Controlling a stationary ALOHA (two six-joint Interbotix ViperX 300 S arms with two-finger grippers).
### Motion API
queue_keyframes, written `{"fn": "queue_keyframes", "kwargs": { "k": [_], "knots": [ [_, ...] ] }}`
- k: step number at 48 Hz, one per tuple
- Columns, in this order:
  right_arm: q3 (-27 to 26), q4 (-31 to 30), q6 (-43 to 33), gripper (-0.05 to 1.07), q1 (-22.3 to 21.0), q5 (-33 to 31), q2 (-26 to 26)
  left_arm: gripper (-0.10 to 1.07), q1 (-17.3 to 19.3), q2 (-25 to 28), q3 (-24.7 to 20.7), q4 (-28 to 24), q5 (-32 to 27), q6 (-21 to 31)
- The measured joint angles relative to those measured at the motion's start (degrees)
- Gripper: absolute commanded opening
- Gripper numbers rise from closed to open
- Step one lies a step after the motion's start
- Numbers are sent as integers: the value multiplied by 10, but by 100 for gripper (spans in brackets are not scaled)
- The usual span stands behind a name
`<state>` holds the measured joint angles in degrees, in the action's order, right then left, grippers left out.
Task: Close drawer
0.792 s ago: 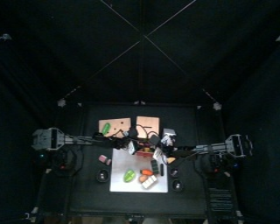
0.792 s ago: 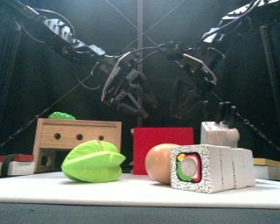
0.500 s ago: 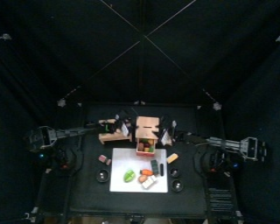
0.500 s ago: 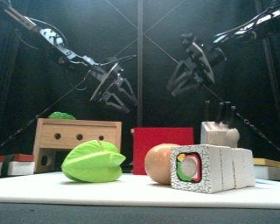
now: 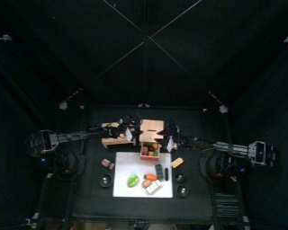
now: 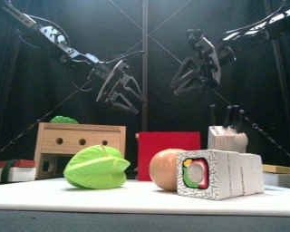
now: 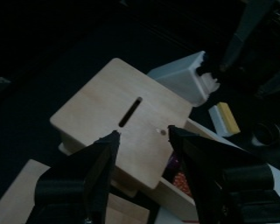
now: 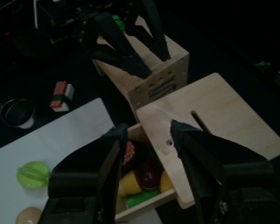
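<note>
We judge drawer light, stiff wood, slides easily; push flat front edge, no grip needed. Left claw, right claw both spread, empty.

So there's a white board at the near edge of the table with toy food on it: a green leafy piece on the left, a tan egg-looking thing in the middle, and a sushi roll block right beside it on the right. Behind those stands a red box, and farther right a pale knife block with dark handles sticking up. Small striped pieces lie at the far left.
</note>
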<state>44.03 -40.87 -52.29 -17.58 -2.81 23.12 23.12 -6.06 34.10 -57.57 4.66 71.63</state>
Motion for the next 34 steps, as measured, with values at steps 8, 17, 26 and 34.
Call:
{"fn": "queue_keyframes", "kwargs": {
  "k": [8, 17, 26, 34],
  "knots": [
    [1, 1, 0, 81, 5, 0, 3, 86, 0, -12, 13, 0, -1, 0],
    [4, 1, 0, 81, 24, 0, 9, 86, -4, -33, 37, -2, -1, 0],
    [5, 1, 0, 81, 54, 0, 11, 86, -7, -50, 47, -1, 2, 0],
    [6, 1, 0, 80, 86, 0, 9, 85, -5, -41, 38, 1, 0, 0]
  ]
}}
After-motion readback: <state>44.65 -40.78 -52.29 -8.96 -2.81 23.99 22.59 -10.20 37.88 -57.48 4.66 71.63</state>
